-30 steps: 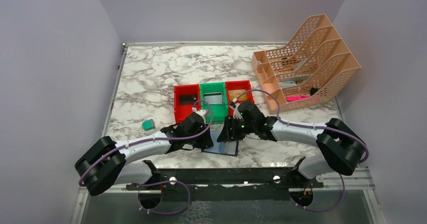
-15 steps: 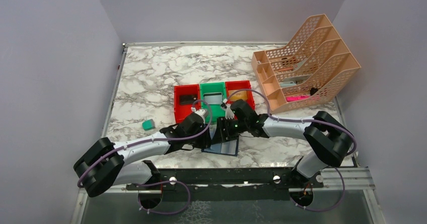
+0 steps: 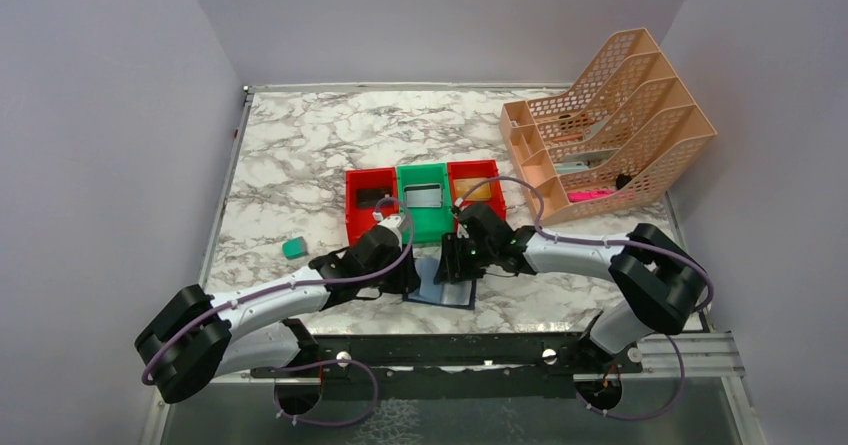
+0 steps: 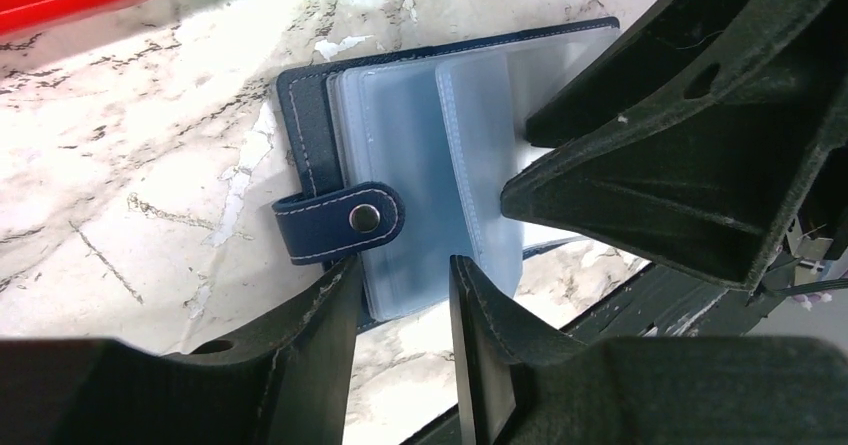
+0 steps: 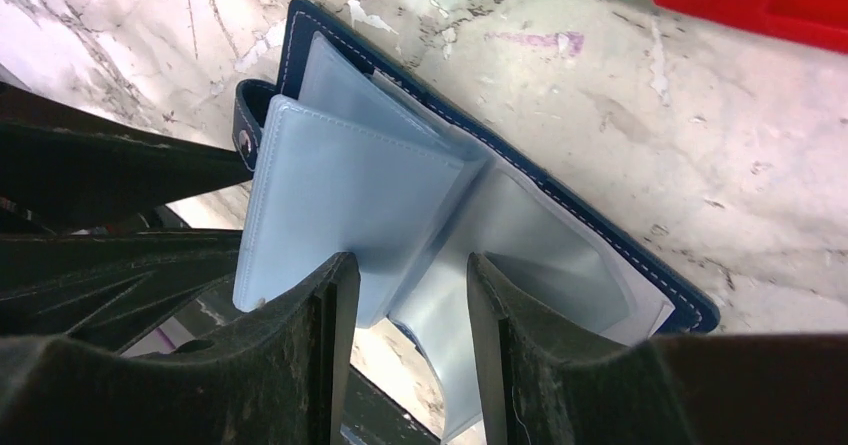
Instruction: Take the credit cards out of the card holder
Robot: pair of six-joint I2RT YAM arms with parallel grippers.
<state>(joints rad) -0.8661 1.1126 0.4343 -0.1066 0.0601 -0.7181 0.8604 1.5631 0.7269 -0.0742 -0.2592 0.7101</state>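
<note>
Top external view had the card holder (image 3: 441, 287) lying open on the marble surface (image 3: 300, 155), just on the near side of a row of three bins, with both arms crowded over it. Up close, the left pincer (image 4: 400, 300) was only narrowly parted, its fingers (image 4: 318, 335) straddling the near edge of the pale pockets right by the snap tab (image 4: 340, 222). It didn't look clamped on anything.

Same deal with the right pincer (image 5: 405, 300): slightly open, with one pocket leaf (image 5: 340, 205) lifted between the tips, and I couldn't tell if it was really pinching it.

The cards were out: black card (image 3: 372, 197) in the left red bin (image 3: 352, 215), grey card (image 3: 424, 196) in the green bin (image 3: 430, 220), gold card (image 3: 478, 191) in the right red bin (image 3: 475, 168).
</note>
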